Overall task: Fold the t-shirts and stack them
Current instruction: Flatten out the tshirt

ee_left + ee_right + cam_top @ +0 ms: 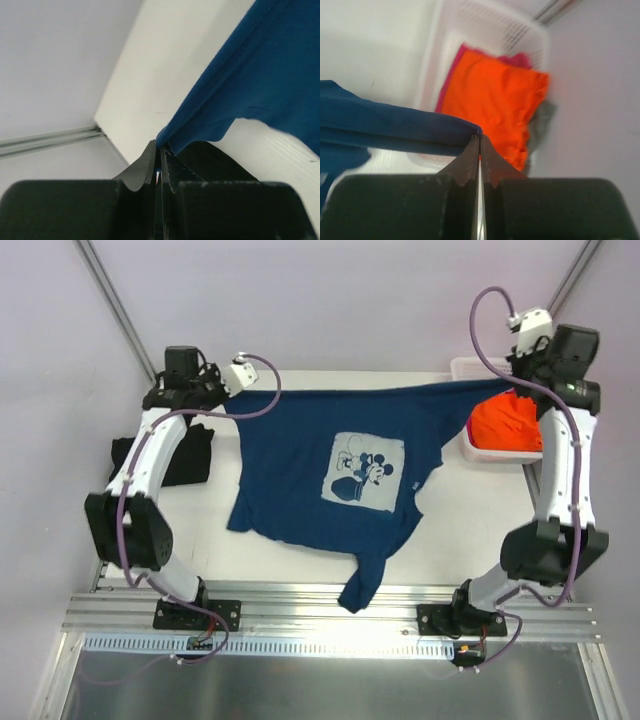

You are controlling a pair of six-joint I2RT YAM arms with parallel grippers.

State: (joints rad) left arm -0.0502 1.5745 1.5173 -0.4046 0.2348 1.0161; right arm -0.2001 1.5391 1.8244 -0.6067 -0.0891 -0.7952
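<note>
The navy blue t-shirt with a pale cartoon print is stretched between both arms, its upper edge taut above the table and its lower part draped toward the near edge. At the shirt's left end, my left gripper is shut on a corner of the cloth, pinched at the fingertips. My right gripper is shut on the other corner, held over the basket. A black t-shirt lies folded at the far left under the left arm. Orange, pink and grey t-shirts lie in the basket.
The white plastic basket stands at the back right of the table, right under my right gripper. The table's near edge meets a metal rail, and one sleeve hangs over it.
</note>
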